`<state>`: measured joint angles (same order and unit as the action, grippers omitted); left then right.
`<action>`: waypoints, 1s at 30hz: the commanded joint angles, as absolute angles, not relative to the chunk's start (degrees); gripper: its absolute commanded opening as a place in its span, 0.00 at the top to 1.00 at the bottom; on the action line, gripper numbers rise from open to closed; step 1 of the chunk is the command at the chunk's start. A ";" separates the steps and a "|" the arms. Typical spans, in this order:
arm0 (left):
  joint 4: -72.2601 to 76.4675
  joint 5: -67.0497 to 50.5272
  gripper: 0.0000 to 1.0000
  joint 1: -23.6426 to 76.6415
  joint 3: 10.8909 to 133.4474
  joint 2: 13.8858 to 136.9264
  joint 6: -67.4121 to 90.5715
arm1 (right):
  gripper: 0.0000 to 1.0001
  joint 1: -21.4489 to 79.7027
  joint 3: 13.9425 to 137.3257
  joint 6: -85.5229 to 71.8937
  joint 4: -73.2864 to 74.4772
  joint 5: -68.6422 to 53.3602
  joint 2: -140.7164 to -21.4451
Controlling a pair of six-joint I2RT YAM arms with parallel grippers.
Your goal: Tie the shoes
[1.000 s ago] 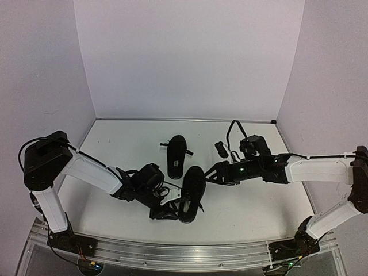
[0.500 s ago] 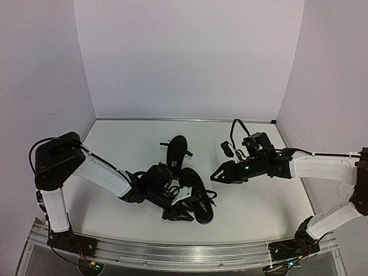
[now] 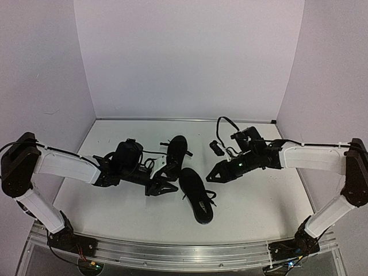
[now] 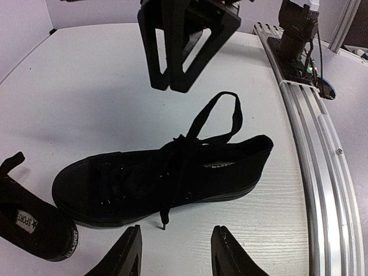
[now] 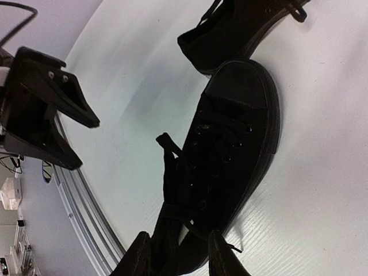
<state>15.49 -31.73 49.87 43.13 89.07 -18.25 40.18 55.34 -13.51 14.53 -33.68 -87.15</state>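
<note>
Two black shoes lie mid-table. The near shoe (image 3: 197, 196) (image 4: 167, 178) (image 5: 236, 144) lies with its toe towards the back. One lace loop (image 4: 221, 115) lies loose on the table beside it. A lace end (image 4: 163, 221) hangs off its side. The far shoe (image 3: 176, 152) (image 5: 241, 23) lies just behind it. My left gripper (image 3: 164, 187) (image 4: 175, 256) stands open left of the near shoe, holding nothing. My right gripper (image 3: 211, 175) (image 5: 179, 256) hovers open at that shoe's right, jaws fairly narrow, nothing between them.
An aluminium rail (image 3: 184, 253) (image 4: 310, 144) runs along the table's near edge. The right arm's base (image 4: 296, 34) sits on it. Lilac walls (image 3: 190, 57) close the back and both sides.
My left gripper let go of the near shoe and drew back to the left. The shoe stayed where it lay. My right gripper narrowed its jaws.
</note>
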 commanded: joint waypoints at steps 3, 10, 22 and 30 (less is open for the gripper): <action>13.85 -27.46 0.57 49.75 43.77 88.59 -19.09 | 0.69 41.94 58.95 -7.69 19.57 -36.33 -92.16; 13.02 -26.20 0.57 49.66 44.90 90.30 -19.98 | 0.68 43.98 59.70 -6.65 20.68 -36.55 -93.20; 11.25 -25.66 0.57 49.22 46.80 91.67 -21.45 | 1.00 45.40 60.25 -7.22 21.94 -31.86 -93.64; 10.84 -25.27 0.58 48.43 47.97 92.30 -21.92 | 1.00 45.38 58.29 -8.71 20.52 -29.74 -88.66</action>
